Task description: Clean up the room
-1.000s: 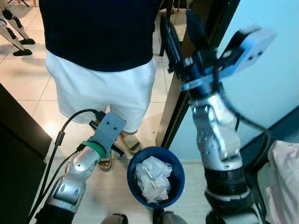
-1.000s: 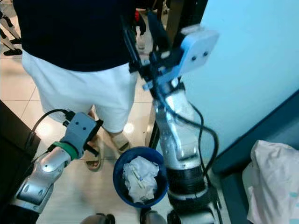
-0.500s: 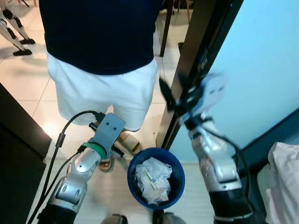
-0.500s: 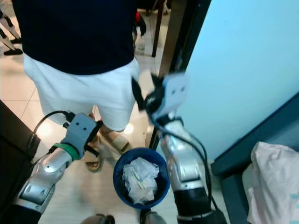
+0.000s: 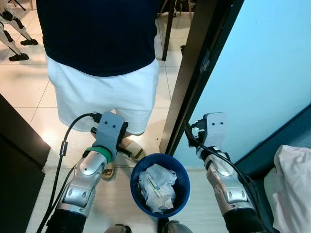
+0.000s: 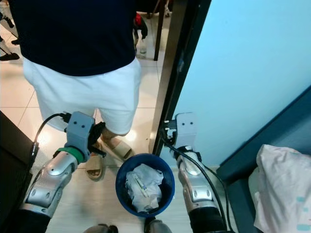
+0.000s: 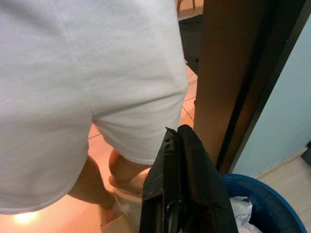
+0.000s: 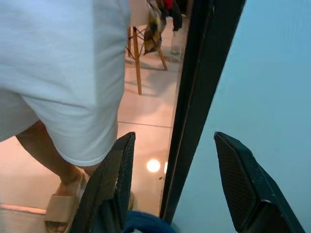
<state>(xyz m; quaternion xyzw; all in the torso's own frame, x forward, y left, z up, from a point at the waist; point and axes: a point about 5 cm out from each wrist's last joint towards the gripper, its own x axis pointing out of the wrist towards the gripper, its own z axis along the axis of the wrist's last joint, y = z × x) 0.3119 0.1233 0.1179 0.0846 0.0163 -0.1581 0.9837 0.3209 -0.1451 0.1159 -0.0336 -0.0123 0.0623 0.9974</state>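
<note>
One blue bin (image 5: pixel 182 187) w/ crumpled white paper (image 5: pixel 156 186) sits on the wood-look floor. Left gripper (image 7: pixel 179 145) hovers just beside bin's left rim, fingers pressed together, empty. Right gripper (image 8: pixel 175 179) above bin's right side, fingers wide apart, empty. Person in white shorts (image 5: pixel 102 97) stands just behind bin, near dark door frame (image 5: pixel 194 73).

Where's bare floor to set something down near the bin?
Bare tile lies left of the person, toward the dark cabinet. Between the bin and the person's sandals it's crowded, and the door frame closes the right.
</note>
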